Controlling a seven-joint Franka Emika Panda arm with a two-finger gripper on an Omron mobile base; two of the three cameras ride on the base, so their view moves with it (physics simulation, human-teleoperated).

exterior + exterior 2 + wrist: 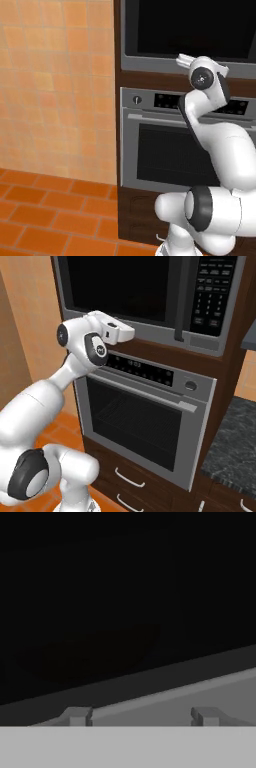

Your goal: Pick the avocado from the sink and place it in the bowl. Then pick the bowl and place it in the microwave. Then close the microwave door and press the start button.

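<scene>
White robot arm [40,406] fills the lower left of the right base view. Up top, the microwave [150,296] looks shut, door [120,286] dark. End effector [140,716] tips sit apart, holding nothing. Next, press start, I think.

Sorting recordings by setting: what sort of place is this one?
A rendered home kitchen, most likely: a built-in steel-framed microwave with black glass front above a steel wall oven, terracotta floor tiles, dark speckled stone countertop.
</scene>
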